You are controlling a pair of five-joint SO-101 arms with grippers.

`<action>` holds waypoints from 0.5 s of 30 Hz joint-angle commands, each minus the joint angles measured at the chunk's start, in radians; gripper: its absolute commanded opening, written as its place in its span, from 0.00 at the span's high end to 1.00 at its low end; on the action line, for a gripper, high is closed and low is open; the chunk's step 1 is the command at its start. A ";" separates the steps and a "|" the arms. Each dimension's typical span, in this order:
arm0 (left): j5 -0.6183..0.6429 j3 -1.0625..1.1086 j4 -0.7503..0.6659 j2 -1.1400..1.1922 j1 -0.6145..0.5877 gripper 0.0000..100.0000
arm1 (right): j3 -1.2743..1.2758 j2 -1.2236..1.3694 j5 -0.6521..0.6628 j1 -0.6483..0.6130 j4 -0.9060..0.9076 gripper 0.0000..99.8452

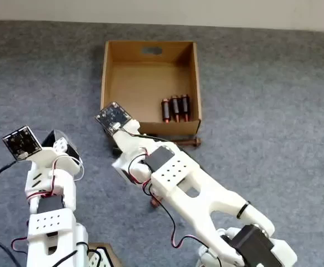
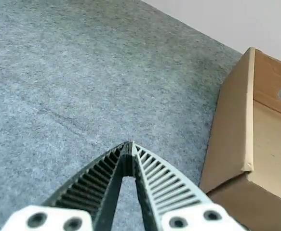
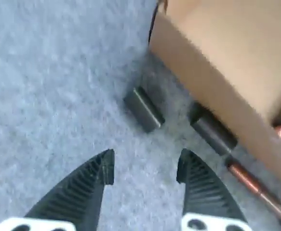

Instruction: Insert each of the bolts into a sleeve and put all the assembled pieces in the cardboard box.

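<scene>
Where grey carpet (image 1: 273,83) meets pale wall (image 1: 206,11), cardboard box (image 1: 134,89); left jaws pressed together, right jaws spread

**Setting:** robotics test bench of the lab or hobby-workshop kind; which of the two cannot be told.

**Evidence:**
- Two white plastic robot arms, the left arm (image 1: 50,217) and the right arm (image 1: 200,192), stand side by side.
- Bare red and black wires (image 1: 170,225) loop along their joints.
- Small uncased camera boards (image 1: 21,142) sit at the wrists.

**Work surface:** grey carpet-like covering (image 1: 273,83), edge to edge.

**Backdrop:** plain pale wall (image 1: 217,10) — a strip past the far edge.

**Props:** one open cardboard box (image 1: 103,78), plain brown — three copper-coloured pieces (image 1: 175,108) lie inside it.
</scene>
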 commanded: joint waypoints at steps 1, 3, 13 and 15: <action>0.003 -0.047 -0.020 -0.013 -0.010 0.99 | -0.054 0.076 0.011 -0.007 -0.041 0.79; 0.003 -0.045 -0.020 -0.013 -0.010 0.99 | -0.102 0.160 0.011 -0.007 -0.039 0.79; 0.003 -0.045 -0.020 -0.013 -0.007 0.99 | -0.292 0.349 0.011 -0.007 -0.036 0.79; 0.003 -0.045 -0.020 -0.013 -0.005 0.99 | -0.314 0.367 0.011 -0.004 -0.039 0.79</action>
